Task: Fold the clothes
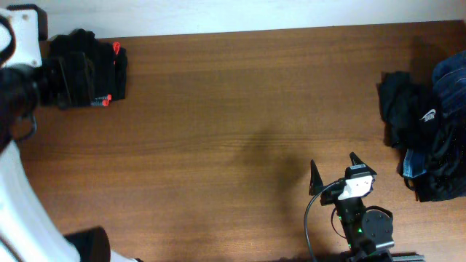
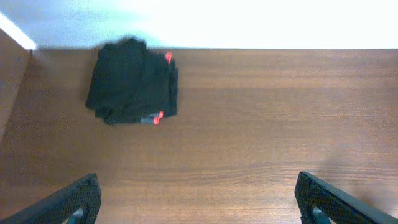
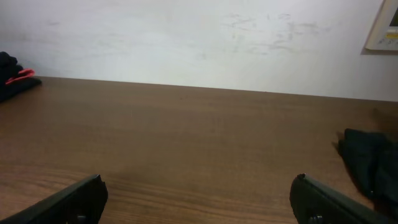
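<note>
Hovering my left gripper [image 2: 202, 205] and right gripper [image 1: 335, 161] wide and empty, I had the folded black stack [image 1: 95, 69] tucked in the far-left corner, likely for room, and the unfolded clothes [image 1: 429, 131] heaped at the right edge of the table [image 1: 218, 131].

One folded, the rest heaped
Folded black garment [image 1: 87, 69] with red tabs, at the table's [image 1: 233, 131] back-left corner; rumpled black and blue clothes [image 1: 426, 131], white logo showing, at its right edge.

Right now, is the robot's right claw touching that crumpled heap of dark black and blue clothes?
Apart. In the overhead view, a strip of bare brown wooden table lies between the open right gripper and the crumpled heap of dark clothes.
</note>
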You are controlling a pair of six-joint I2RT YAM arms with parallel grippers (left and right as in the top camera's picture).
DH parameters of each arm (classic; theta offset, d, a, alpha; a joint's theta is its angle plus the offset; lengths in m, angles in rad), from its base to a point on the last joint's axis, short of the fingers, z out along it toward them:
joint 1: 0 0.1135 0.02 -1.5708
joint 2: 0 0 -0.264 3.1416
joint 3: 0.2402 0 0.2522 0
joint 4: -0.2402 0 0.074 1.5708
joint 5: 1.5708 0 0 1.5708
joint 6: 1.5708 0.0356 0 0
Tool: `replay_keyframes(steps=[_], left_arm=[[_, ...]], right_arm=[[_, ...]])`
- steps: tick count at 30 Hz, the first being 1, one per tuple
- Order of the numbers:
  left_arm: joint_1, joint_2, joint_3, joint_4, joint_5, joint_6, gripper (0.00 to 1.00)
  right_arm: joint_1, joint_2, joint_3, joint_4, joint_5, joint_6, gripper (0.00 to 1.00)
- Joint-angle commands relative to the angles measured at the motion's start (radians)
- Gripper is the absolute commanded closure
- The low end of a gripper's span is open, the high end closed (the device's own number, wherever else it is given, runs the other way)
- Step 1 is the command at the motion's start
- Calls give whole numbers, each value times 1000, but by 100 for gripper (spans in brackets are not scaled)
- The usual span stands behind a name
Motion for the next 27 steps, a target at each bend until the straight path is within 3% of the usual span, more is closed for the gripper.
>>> replay_keyframes(steps=[1,8,17,20,27], left_arm=[[-33,-86,-34,-3,11,-10,1],[-39,-298,-261,-3,33,-10,1],[-39,-636,-796,45,27,-9,1],[-39,-739,-996,183,22,-9,0],[-40,-956,-1476,704,45,-10,1]], right_arm=[[-7,-11,-5,-8,-6,1,1],[-7,-11,-5,-8,-6,0,1],[-7,-11,-5,-8,-6,0,1],[-7,-11,-5,-8,-6,0,1],[-7,-11,-5,-8,-6,0,1]])
